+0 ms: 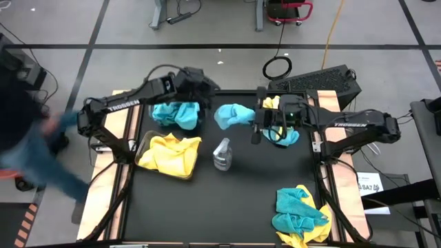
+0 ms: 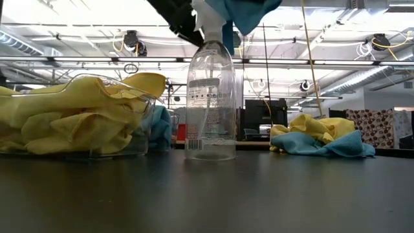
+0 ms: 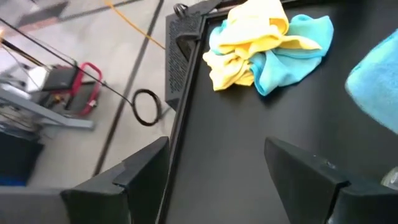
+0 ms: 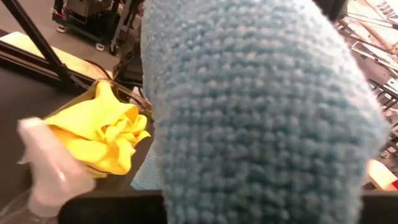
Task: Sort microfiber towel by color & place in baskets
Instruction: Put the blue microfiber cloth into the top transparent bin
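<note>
My right gripper (image 1: 256, 124) is shut on a teal towel (image 1: 234, 116), held in the air just beyond the spray bottle; in the right wrist view the teal towel (image 4: 261, 112) hides the fingers. My left gripper (image 3: 217, 180) is open and empty, hovering at the far rim of the clear basket of teal towels (image 1: 176, 114). A second clear basket (image 1: 169, 153) holds yellow towels and rests flat on the table. Mixed yellow and teal towels lie in a pile (image 1: 300, 210) at the near right and in another pile (image 3: 267, 50) under the right arm. My right gripper holds the teal towel by its right-hand end (image 1: 248, 118), reaching in level from the table's right. The cloth itself covers the fingers, so the kind of hold stays hidden. The towel is lifted clear and bunches out toward the table's left, its lower part (image 2: 249, 13) hanging above the bottle.
A small clear spray bottle (image 1: 222, 153) stands upright mid-table, between the yellow basket and the held towel. A person (image 1: 34, 138) moves past the table's left side. Bare black tabletop (image 1: 234, 207) lies toward the near edge.
</note>
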Available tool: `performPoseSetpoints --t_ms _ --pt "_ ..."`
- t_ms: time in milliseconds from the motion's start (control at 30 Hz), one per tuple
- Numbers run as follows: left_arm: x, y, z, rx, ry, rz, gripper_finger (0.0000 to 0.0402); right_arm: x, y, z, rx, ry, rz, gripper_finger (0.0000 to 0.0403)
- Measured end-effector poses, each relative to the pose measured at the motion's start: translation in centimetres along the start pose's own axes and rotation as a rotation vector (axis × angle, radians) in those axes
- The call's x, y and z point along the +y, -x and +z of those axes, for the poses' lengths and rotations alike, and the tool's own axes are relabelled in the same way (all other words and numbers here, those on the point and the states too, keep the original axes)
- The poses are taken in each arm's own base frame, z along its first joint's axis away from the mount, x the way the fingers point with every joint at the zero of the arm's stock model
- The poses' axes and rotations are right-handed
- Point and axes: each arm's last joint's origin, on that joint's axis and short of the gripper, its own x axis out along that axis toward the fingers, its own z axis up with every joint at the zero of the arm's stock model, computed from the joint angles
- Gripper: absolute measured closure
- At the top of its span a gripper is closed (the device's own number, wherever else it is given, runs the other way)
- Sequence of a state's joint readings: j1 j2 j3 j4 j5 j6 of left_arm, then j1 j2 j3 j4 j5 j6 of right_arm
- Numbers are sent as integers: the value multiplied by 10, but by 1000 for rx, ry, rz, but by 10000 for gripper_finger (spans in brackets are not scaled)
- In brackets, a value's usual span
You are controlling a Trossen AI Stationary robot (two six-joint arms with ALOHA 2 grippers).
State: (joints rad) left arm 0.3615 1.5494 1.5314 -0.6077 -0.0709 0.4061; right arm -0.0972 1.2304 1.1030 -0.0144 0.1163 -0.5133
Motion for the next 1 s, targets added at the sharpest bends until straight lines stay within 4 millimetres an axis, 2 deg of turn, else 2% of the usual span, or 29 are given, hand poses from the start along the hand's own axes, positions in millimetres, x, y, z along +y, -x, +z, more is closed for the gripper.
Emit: performPoseSetpoints --t_ms 300,467,767,867,1000 --pt "35 -1 -21 42 51 -4 134 -25 -16 -19 -30 -18 0 399" --pt "54 -3 -33 -15 100 -92 134 -36 -28 -35 -14 -29 9 399" --pt "49 -29 -68 -23 88 -176 134 -55 -44 -60 7 -87 -5 399" --pt "47 -31 -70 -53 82 -190 134 -60 -51 -70 16 -101 -21 399" --pt "46 -23 -64 -178 65 -273 134 -66 -63 -87 38 -120 -41 399"
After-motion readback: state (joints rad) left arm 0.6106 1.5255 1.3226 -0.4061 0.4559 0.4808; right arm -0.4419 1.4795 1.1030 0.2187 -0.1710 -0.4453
